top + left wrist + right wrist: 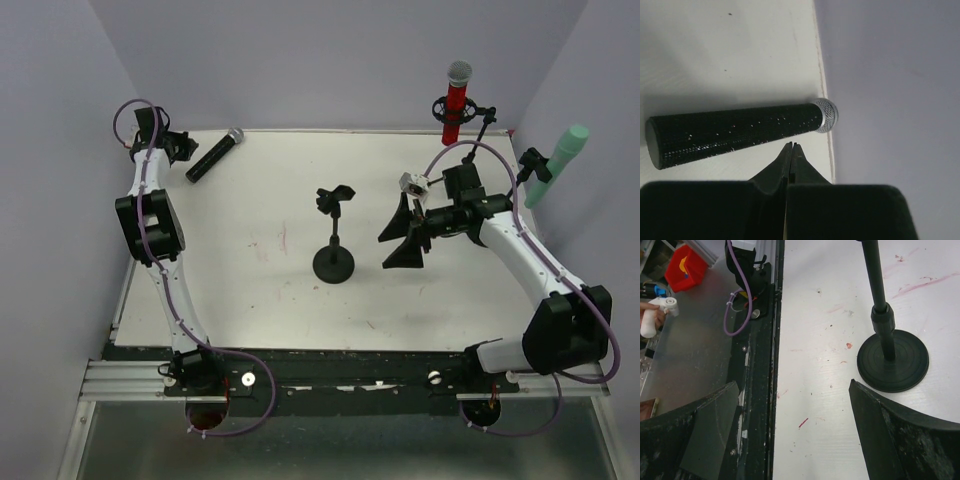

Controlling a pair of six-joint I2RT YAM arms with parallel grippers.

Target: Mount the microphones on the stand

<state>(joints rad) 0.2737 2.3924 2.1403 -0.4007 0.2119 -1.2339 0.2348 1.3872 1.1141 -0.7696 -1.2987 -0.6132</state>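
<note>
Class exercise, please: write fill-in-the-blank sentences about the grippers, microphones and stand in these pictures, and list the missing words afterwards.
1. The left gripper, beside the black microphone, has its fingers ____.
2. The right gripper has its fingers wide ____.
3. The red microphone stands clipped with its mesh head pointing ____.
4. The centre stand holds ____ microphone in its clip.
Missing words: shut; open; up; no.
</note>
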